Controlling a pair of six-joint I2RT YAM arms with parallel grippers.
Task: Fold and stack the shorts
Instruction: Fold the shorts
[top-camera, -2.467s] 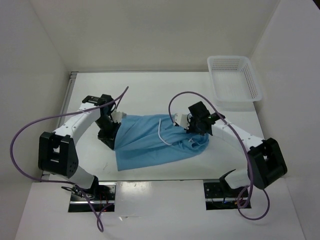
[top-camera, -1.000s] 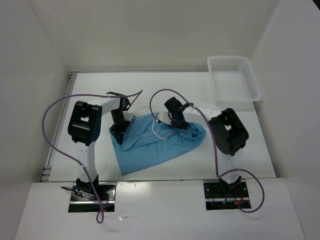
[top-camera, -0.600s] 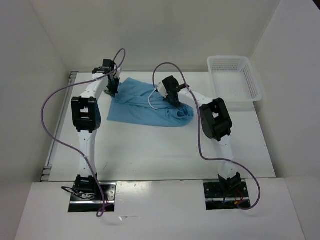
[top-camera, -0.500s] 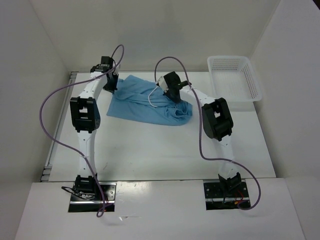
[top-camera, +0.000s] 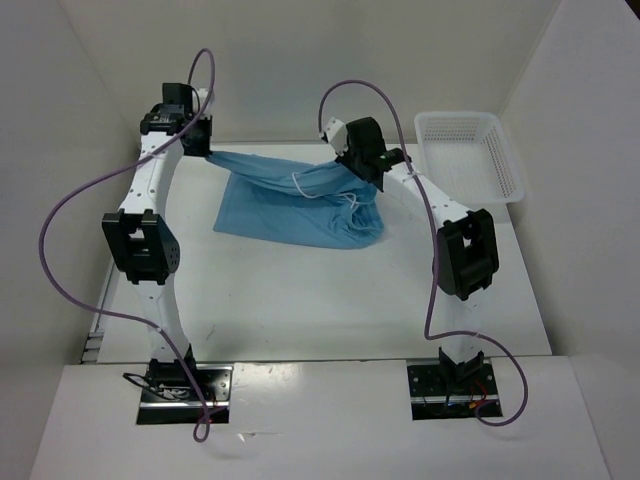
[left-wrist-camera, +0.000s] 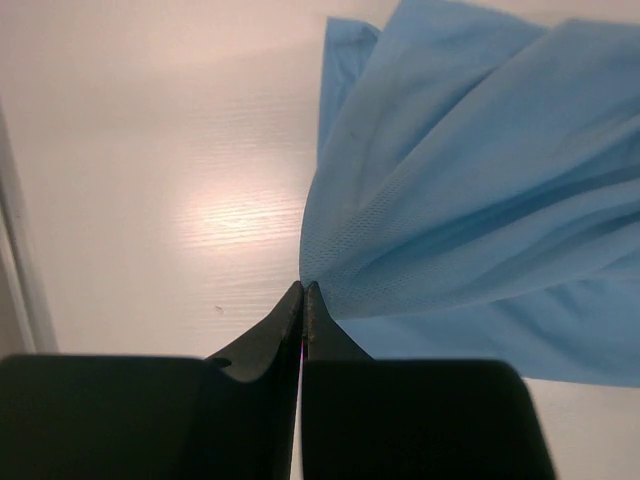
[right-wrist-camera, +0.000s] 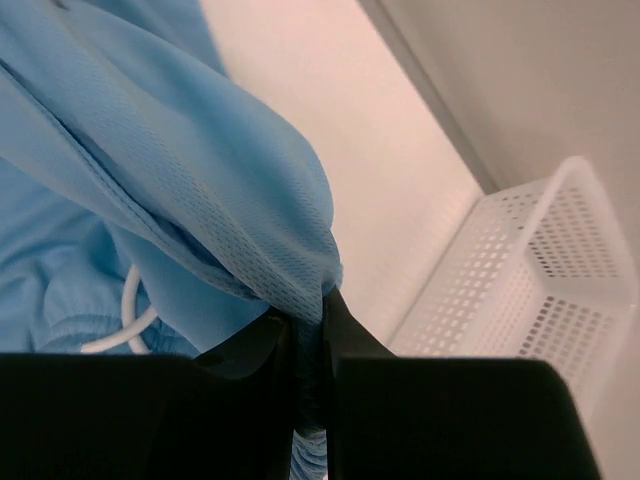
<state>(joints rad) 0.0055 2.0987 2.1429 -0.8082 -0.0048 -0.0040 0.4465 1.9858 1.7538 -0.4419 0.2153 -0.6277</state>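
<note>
Shorts (top-camera: 300, 205), one pair in light blue, are held over the far part of the surface (top-camera: 300, 300), with the long axis running left to right. The upper edge is stretched taut between the two claws and raised, and the lower part drapes down onto the surface. The end bearing the one white drawstring (top-camera: 318, 190) points right. The left claw (left-wrist-camera: 303, 292) is clenched on a thin corner of fabric. The right claw (right-wrist-camera: 308, 315) is clenched on a thick bunched fold. One white mesh basket (top-camera: 470, 155) stands at the far right corner, apart from the shorts. The two legs cannot be told apart. The waistband is bunched and mostly hidden. In the right wrist view the basket is cut off by the frame edge.
</note>
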